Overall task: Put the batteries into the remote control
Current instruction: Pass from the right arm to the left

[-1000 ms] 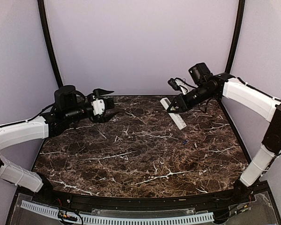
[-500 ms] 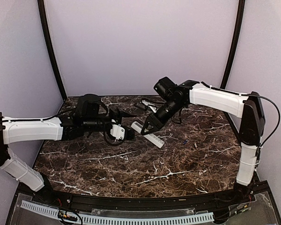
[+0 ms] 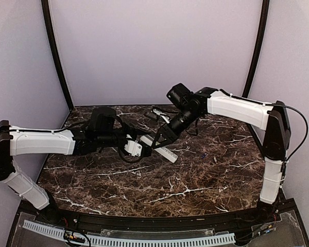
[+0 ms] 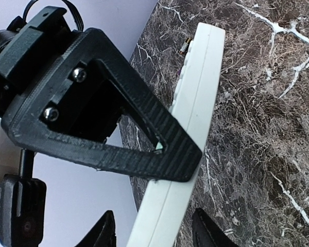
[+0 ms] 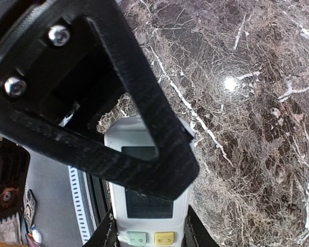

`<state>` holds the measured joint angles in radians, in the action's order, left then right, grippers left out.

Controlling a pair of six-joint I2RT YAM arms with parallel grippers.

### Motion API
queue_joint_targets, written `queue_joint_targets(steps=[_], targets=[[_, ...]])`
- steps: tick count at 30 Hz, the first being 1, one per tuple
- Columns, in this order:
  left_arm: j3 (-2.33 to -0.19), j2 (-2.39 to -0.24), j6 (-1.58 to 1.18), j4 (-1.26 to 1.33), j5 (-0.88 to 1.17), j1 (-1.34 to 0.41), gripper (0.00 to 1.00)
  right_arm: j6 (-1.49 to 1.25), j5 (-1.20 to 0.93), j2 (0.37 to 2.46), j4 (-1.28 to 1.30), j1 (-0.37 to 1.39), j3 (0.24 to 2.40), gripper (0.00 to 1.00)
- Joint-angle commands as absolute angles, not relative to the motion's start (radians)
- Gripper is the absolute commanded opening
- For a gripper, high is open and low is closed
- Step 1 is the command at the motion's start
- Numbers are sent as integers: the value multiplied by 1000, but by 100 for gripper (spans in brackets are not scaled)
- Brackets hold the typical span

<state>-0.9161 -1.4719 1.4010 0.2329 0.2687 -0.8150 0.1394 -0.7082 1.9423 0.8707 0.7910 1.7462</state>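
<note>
The white remote control hangs slanted, low over the dark marble table near its middle. My right gripper is shut on it; the right wrist view shows its dark display and green and yellow buttons between my right gripper's fingers. My left gripper is open at the remote's left end. In the left wrist view the remote's edge runs between my left gripper's fingertips, with a gap on the left side. No battery is clearly visible.
Two tiny items lie on the table right of the remote, too small to identify. A small brassy bit shows beside the remote. Grey walls close the back and sides. A white perforated strip runs along the near edge.
Both arms have swung in from the far sides to the middle. The right gripper has carried the remote left and down. The left gripper has closed in on the remote's end.
</note>
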Motion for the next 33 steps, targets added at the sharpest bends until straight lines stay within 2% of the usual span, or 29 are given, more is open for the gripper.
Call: queue_joint_targets(steps=[1, 3, 10, 13, 14, 18, 19, 22, 27, 33], targets=[[-916, -1485, 1420, 265, 228, -822, 49, 166, -757, 1958, 873, 802, 1773, 0], [-916, -1492, 1421, 281, 217, -821, 45, 171, -765, 1961, 876, 804, 1774, 0], [-918, -1471, 1351, 323, 253, -828, 6, 189, -742, 1959, 895, 807, 1784, 0], [-926, -1433, 1244, 304, 278, -831, 0, 207, -695, 1944, 914, 805, 1794, 1], [-928, -1426, 1223, 295, 288, -831, 0, 211, -678, 1934, 916, 805, 1802, 12], [-941, -1386, 1028, 260, 280, -831, 0, 229, -613, 1880, 913, 798, 1825, 63], [-947, -1380, 926, 250, 272, -830, 0, 233, -594, 1860, 902, 792, 1824, 74], [-988, -1382, 719, 210, 228, -829, 0, 232, -536, 1780, 835, 768, 1800, 96], [-1025, -1383, 338, 168, 308, -809, 0, 206, -530, 1625, 639, 703, 1679, 99], [-991, -1383, -75, 393, 600, -716, 0, 167, -633, 1516, 498, 660, 1551, 99]])
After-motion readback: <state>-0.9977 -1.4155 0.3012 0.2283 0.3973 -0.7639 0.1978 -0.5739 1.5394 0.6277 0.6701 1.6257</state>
